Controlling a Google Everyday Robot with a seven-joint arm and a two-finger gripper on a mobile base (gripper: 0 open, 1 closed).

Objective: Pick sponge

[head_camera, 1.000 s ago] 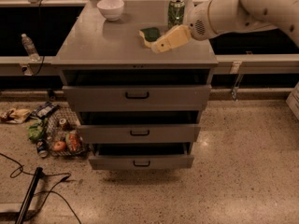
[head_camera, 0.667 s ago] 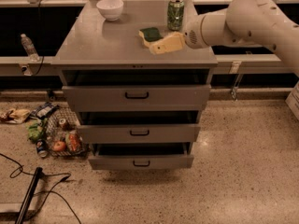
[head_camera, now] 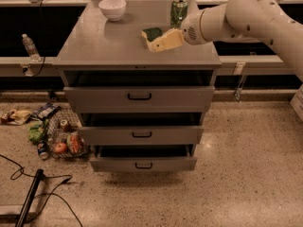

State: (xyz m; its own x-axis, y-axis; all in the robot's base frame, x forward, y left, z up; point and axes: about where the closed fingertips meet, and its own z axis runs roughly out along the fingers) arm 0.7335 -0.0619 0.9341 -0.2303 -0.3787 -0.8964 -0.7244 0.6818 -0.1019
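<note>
- Right now, the step in hand looks like the final approach and grasp: the pale cream two-finger gripper (head_camera: 159, 41) at the end of the thick white robot arm (head_camera: 251, 13) sits low over the flat grey top of the three-drawer metal cabinet (head_camera: 109, 46), with its tip right at the near edge of the small block-shaped sponge (head_camera: 152, 32).
- Whether the pincer is wide, narrow or already holding something I cannot tell; its tip and the sponge overlap from this angle.
- To do this well, I would centre the pincer across the sponge's short sides, come down until it straddles the foam body instead of only the top layer, then close gently. Foam gives, so a firm but not crushing squeeze should hold it.
- Lift straight up before drawing back. The tall green drink can (head_camera: 179, 12) stands near, just behind the wrist, and a sideways sweep could knock it over.
- The round white bowl (head_camera: 112, 8) is well apart at the far left corner and poses no risk.
- As for looks, the sponge shows a dark green scouring top; any paler foam beneath is hard to separate from the cream gripper beside it. It lies flat, right of the top's middle, in front of the can.
</note>
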